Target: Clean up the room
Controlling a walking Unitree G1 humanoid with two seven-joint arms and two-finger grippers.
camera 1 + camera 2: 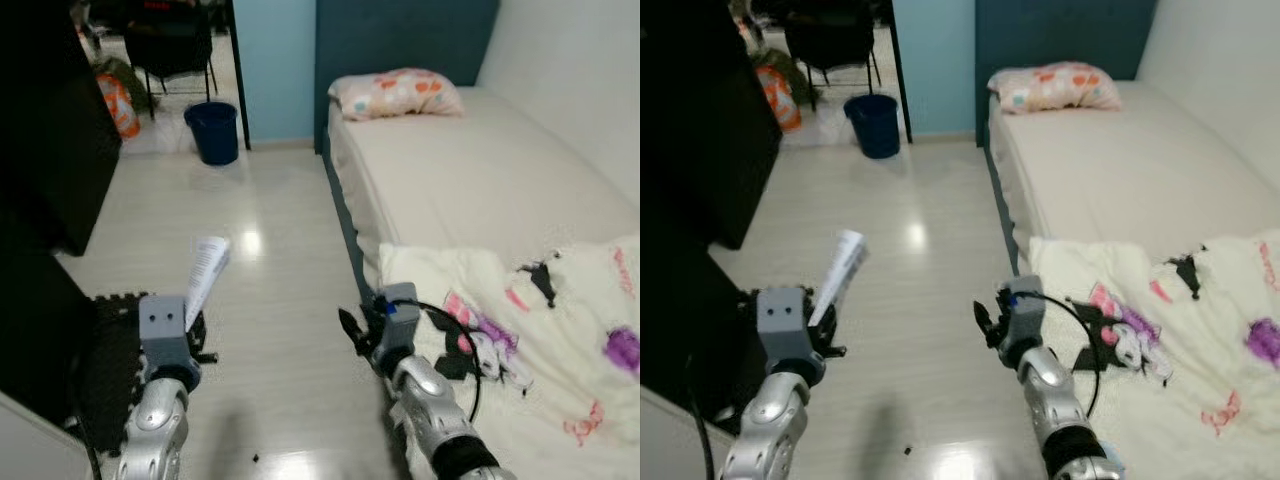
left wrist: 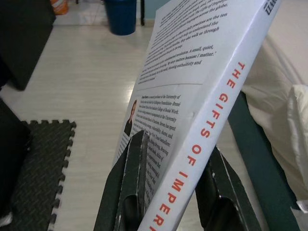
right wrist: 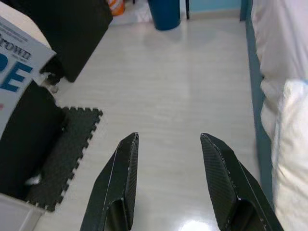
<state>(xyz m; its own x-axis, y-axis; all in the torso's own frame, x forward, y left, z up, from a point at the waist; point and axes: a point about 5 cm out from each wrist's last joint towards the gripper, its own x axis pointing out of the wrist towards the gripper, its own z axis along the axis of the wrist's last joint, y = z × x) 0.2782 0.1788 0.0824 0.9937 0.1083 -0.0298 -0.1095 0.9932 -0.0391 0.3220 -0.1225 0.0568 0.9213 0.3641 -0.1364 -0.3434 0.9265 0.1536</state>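
Note:
A white paperback book with red spine lettering stands tilted upward in my left gripper, which is shut on its lower end, over the pale floor at the left. My right gripper is open with nothing between its fingers; it hangs above the floor beside the bed's edge. The book's front cover shows at the edge of the right wrist view.
A bed with a patterned pillow and a rumpled blanket takes up the right. Black furniture and a foam mat stand at the left. A blue bucket sits by the doorway, far ahead.

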